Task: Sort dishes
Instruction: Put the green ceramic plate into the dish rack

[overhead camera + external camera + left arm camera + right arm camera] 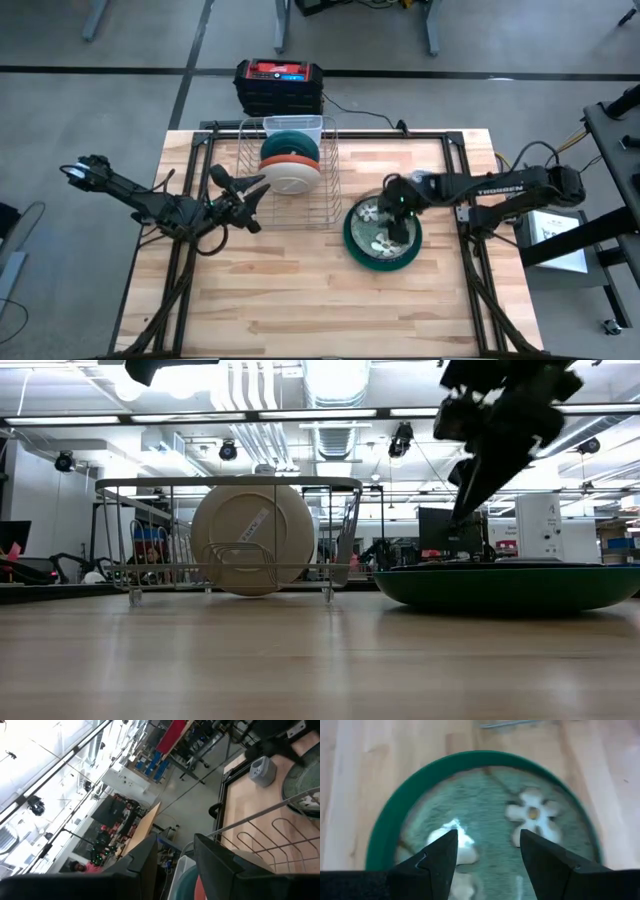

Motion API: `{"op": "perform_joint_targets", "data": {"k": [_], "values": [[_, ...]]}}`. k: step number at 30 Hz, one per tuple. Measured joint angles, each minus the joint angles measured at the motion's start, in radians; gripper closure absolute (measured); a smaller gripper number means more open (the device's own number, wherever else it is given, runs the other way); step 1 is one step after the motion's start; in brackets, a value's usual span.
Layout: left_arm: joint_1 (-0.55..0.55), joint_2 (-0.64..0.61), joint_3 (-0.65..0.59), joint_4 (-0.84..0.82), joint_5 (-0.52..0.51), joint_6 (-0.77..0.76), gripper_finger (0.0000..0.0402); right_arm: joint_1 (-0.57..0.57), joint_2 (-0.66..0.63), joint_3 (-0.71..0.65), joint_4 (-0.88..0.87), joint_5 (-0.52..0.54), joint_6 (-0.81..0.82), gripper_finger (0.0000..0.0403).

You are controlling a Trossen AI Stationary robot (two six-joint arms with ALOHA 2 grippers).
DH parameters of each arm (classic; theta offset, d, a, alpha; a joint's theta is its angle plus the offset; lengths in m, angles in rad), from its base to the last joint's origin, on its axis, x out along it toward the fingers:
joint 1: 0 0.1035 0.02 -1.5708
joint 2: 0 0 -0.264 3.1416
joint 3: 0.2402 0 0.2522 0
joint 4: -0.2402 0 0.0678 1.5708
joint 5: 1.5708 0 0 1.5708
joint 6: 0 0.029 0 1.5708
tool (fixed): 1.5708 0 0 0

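Right gripper reaches in from the table's right edge, angled down over the large dark green plate near the table's centre, fingers parted, empty. Left gripper is extended level beside the wire rack near the far edge, fingers partly open, empty. White plate, orange and teal dishes stand in the rack.

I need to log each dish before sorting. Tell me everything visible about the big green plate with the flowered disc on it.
The large dark green plate lies flat on the wooden table, right of the wire rack and apart from it. It is round with a raised, glossy dark green rim; on it rests a separate, paler grey-green disc with white flowers, one with a yellow middle. It looks like glazed ceramic. The low view shows a shallow, curved profile. The right pincer hangs open above its centre; it does not touch the plate.
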Motion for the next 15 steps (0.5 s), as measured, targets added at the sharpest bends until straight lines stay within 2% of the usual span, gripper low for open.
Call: {"op": "perform_joint_targets", "data": {"k": [6, 15], "values": [[0.0, 0.0, 0.0, 0.026, 0.005, -0.033, 0.0284, 0.145, 0.0, 0.0, -0.001, 0.058, 0.097, 0.0195], [0.0, 0.03, 0.0, 0.092, 0.083, -0.1, 0.0284, 0.333, 0.051, 0.0, -0.009, 0.162, 0.202, 0.0194]]}}
